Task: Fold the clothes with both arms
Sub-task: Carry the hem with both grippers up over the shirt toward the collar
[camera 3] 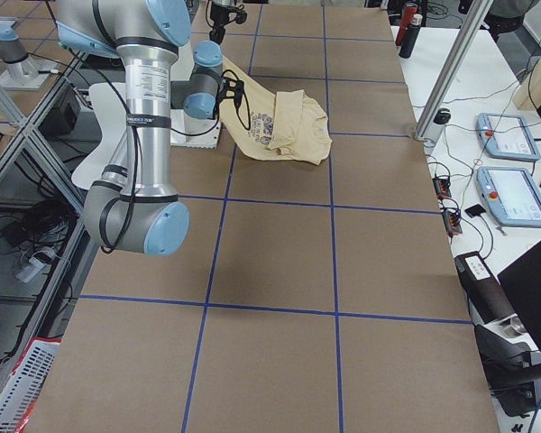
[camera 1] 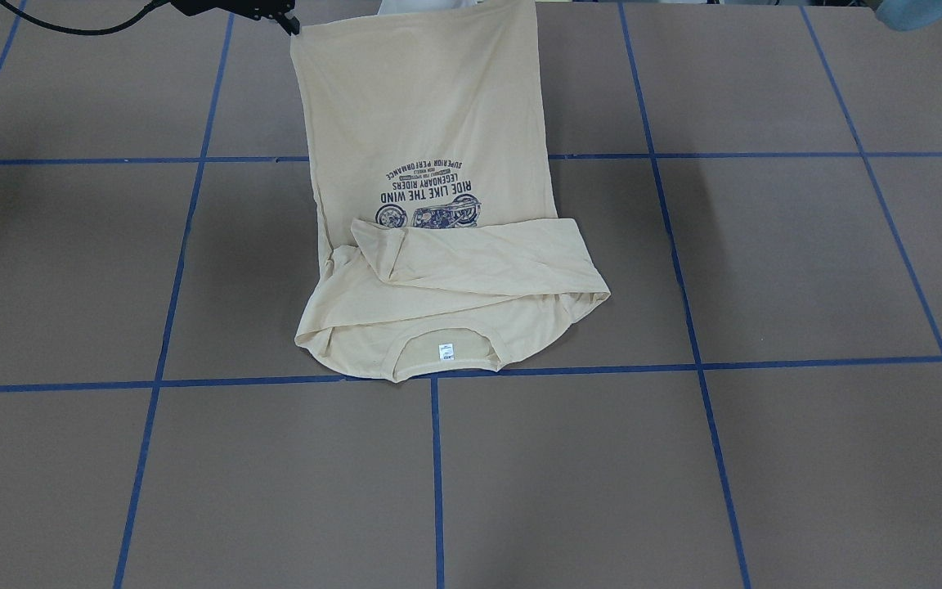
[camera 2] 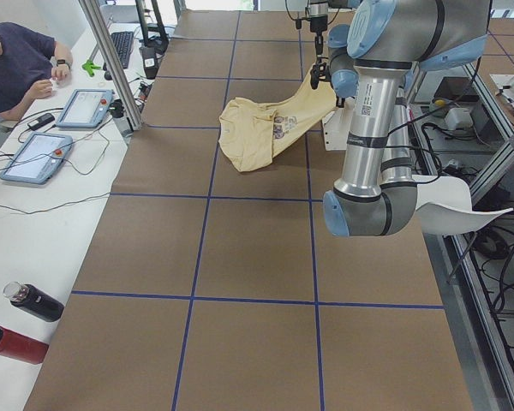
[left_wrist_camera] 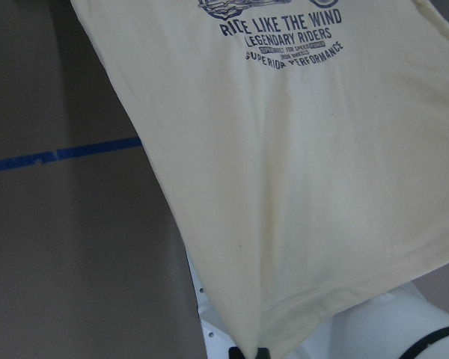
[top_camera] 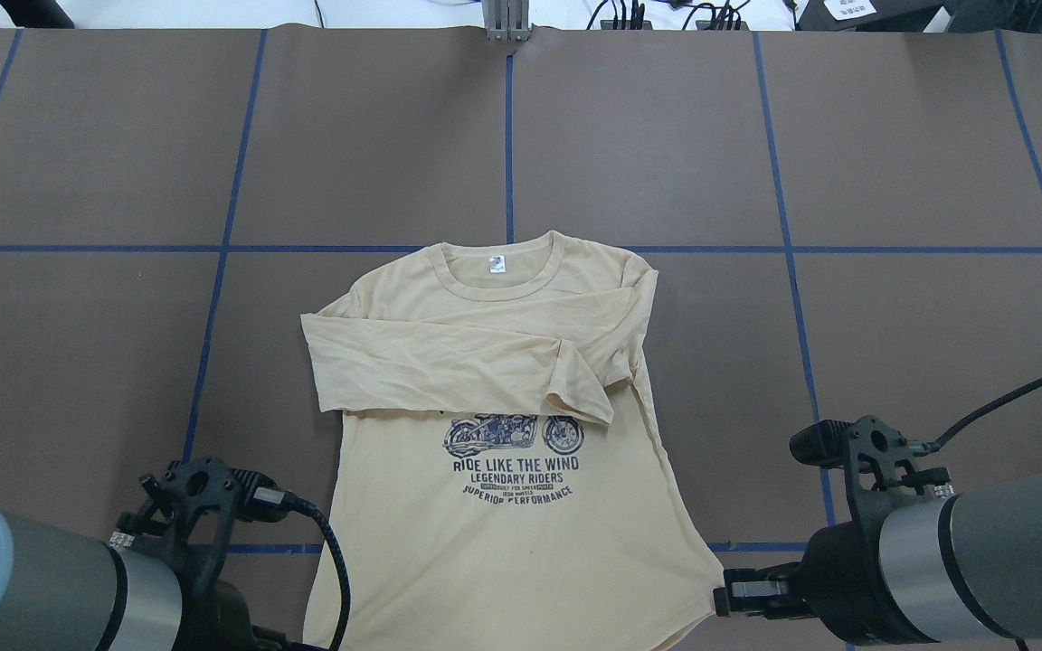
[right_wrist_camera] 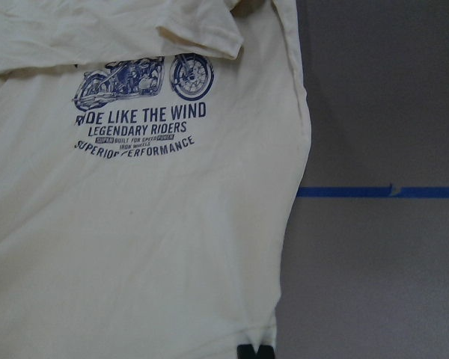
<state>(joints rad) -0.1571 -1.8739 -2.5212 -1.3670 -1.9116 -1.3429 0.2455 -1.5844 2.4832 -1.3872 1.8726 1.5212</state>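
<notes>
From across the table [camera 1: 765,270], the shirt [camera 1: 430,123] lies with its neck end down and its hem [camera 1: 340,37] raised toward the robot. The right gripper [camera 1: 287,23] is pinched on one hem corner; the other corner runs out of frame.

Overhead, the sleeves [top_camera: 449,362] are folded across the chest just above the print [top_camera: 512,452], and the collar [top_camera: 496,271] rests flat.

From both table ends, the cloth slopes in one smooth sheet from the lifted hem down to the table.

At the left wrist, the left gripper [left_wrist_camera: 251,351] is closed on the hem edge. The right wrist shows the same at its corner.

The step looks like hem-to-collar. I'd carry both corners forward together, level and equally spread, so the sheet stays taut and square. I'd keep it high enough to clear the sleeves without dragging them, lay the hem just short of the collar, and let go only once it rests.
</notes>
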